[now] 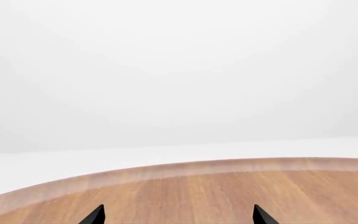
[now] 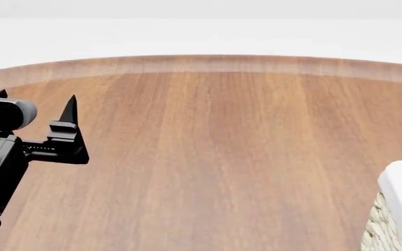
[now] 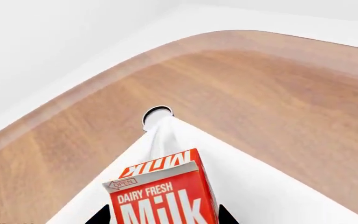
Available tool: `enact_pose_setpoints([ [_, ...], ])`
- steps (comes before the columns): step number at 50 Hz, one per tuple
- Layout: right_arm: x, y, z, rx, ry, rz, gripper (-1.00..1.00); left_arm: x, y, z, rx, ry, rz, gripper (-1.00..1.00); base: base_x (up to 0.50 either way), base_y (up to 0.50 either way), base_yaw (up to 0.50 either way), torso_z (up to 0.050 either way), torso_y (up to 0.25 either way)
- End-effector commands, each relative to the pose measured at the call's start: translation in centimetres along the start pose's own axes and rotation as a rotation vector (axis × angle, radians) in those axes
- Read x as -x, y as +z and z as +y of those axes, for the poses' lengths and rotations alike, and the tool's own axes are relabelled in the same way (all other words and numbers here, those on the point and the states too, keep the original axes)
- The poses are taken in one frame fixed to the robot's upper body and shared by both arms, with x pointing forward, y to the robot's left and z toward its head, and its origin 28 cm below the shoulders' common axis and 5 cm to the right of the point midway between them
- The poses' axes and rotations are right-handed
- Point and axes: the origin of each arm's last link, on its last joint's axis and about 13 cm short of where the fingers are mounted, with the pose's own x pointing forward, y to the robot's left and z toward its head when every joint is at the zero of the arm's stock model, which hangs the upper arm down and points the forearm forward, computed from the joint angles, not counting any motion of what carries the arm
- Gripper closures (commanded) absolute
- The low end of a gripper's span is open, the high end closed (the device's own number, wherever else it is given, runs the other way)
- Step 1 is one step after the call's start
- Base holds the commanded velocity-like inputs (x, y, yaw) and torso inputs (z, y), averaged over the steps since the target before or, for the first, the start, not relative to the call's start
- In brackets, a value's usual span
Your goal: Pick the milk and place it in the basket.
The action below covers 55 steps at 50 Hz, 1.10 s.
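The right gripper [image 3: 161, 217] is closed on the milk [image 3: 163, 196]: in the right wrist view the red carton sits between the two black fingertips [image 3: 98, 216], one pressed to each side of it, with its gable top and the white "Dairy Fresh Milk" lettering facing the camera. The carton hangs over the basket [image 3: 253, 186], whose white cloth lining spreads out beneath and behind it and narrows to a corner farther off. Just past that corner a small round dark-rimmed object [image 3: 156, 115] lies on the wooden table [image 3: 260, 88]; what it is cannot be told. Whether the milk touches the lining is not visible.

The head view shows neither the right gripper nor the milk. Only a corner of the basket [image 2: 395, 209] shows there at the lower right edge, with its white lining folded over cream wicker.

The left gripper [image 2: 37, 107] is at the left of the head view, above the table [image 2: 215, 157], well apart from the basket. Its fingers are spread wide and hold nothing. In the left wrist view the two black tips [image 1: 95, 215] point across the bare wood [image 1: 229, 191] toward the table's curved far edge
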Motion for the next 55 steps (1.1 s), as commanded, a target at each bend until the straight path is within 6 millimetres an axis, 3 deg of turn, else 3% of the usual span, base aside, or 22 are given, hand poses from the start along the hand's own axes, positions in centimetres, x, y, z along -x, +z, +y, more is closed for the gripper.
enact_pose_setpoints([
  [1,-0.8,-0.7,-0.8,-0.035,-0.001,-0.007,1.00,-0.1,-0.1,0.1,-0.002,0.003,0.003,-1.00,0.00,0.00,0.00,0.000,0.000],
  [14,-1.1,-1.3,-1.2,-0.053,0.007,0.005,1.00,-0.2,-0.2,0.2,-0.001,0.008,0.006,-1.00,0.00,0.00,0.00,0.001,0.002],
  [15,-1.0,-1.2,-1.2,-0.055,0.007,0.003,-1.00,-0.2,-0.2,0.2,-0.001,0.008,0.006,-1.00,0.00,0.00,0.00,0.000,0.000],
  [34,-0.8,-0.3,0.1,-0.031,0.044,-0.013,-1.00,-0.2,-0.1,0.2,0.000,0.009,0.005,-1.00,0.00,0.00,0.00,0.000,0.000],
  [38,-0.2,0.9,1.8,0.004,0.092,-0.049,-1.00,-0.3,-0.2,0.2,0.000,0.009,0.007,-1.00,0.00,0.00,0.00,0.000,0.000],
  [44,1.5,2.8,5.8,0.104,0.234,-0.134,-1.00,-0.3,-0.1,0.1,0.002,0.008,0.007,-1.00,0.00,0.00,0.00,0.000,0.000],
  [52,3.3,2.3,10.0,0.247,0.403,-0.181,-1.00,-0.3,-0.2,0.0,0.001,0.005,0.009,-1.00,0.00,0.00,0.00,0.000,0.000],
  [55,3.7,0.9,11.9,0.325,0.502,-0.198,-1.00,-0.3,-0.3,-0.1,0.004,0.002,0.010,-1.00,0.00,0.00,0.00,0.000,0.000],
])
